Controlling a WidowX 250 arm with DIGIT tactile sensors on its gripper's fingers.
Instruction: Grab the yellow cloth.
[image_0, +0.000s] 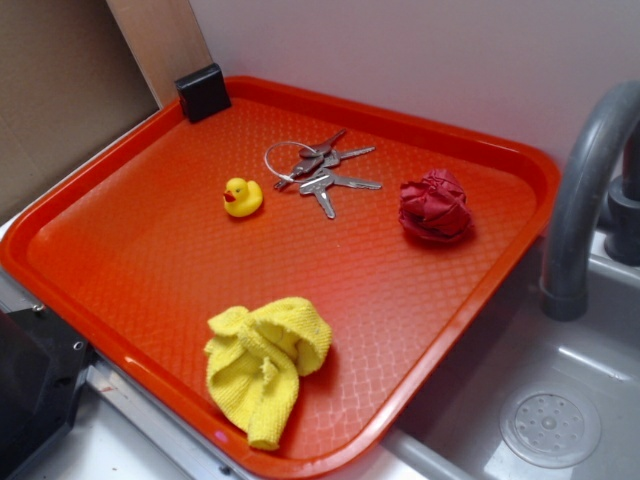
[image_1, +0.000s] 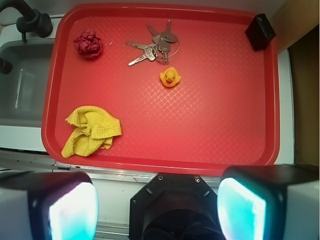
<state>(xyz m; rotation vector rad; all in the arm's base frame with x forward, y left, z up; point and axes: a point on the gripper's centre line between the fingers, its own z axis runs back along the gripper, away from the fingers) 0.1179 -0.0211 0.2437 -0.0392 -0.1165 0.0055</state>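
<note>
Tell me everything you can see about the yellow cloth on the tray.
The yellow cloth is a bright yellow rag with a fuzzy, woven look, probably microfibre. It lies crumpled in loose folds, not spread flat, with one corner trailing toward the tray's edge. It sits in a corner of the orange-red tray, on the side nearest the gripper and toward the sink. Only the tray touches it; the gripper's fingers are spread and well short of it.

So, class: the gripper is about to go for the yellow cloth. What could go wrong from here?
1. The yellow cloth lies crumpled against the red tray's rim, so the open gripper could strike the rim.
2. One corner reaches toward the rim; a shallow pinch may catch only a fold and slip.
</note>
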